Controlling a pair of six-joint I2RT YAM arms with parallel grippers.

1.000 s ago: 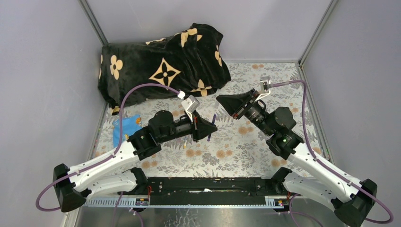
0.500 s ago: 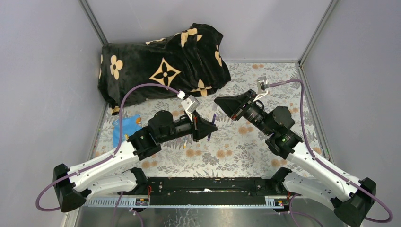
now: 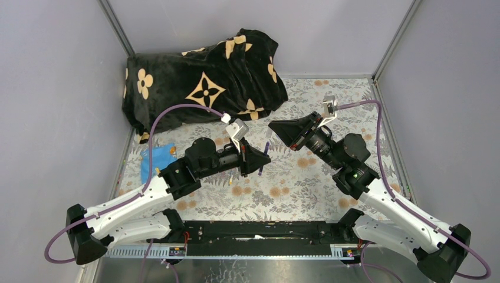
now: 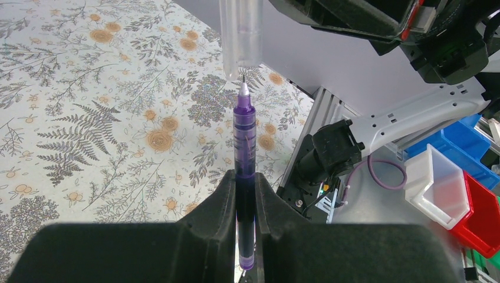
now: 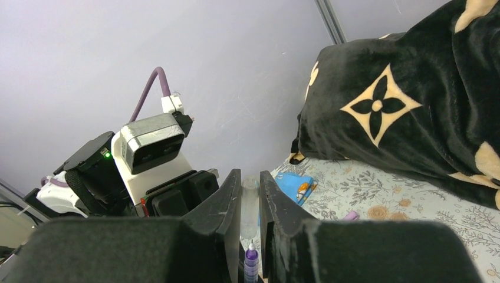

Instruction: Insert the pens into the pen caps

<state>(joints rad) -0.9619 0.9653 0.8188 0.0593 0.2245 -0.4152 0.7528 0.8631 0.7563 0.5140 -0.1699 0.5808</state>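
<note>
My left gripper [image 3: 260, 159] is shut on a dark purple pen [image 3: 265, 154] and holds it above the table, tip pointing away. In the left wrist view the pen [image 4: 244, 147] stands between my fingers [image 4: 219, 200], its silver tip right at the open end of a clear pen cap [image 4: 240, 35]. My right gripper [image 3: 276, 127] is shut on that clear cap [image 5: 250, 203]. The pen's tip [image 5: 251, 259] shows just below it in the right wrist view. A lilac cap [image 5: 351, 216] lies on the table.
A black blanket with tan flowers [image 3: 200, 79] is heaped at the back left. A blue flat card [image 3: 156, 159] lies at the left edge of the floral tabletop [image 3: 277, 188]. Grey walls close in three sides. Coloured bins [image 4: 454, 188] stand off the table.
My right gripper with the cap shifted slightly left, then back right. My left arm and the pen have stayed still.
</note>
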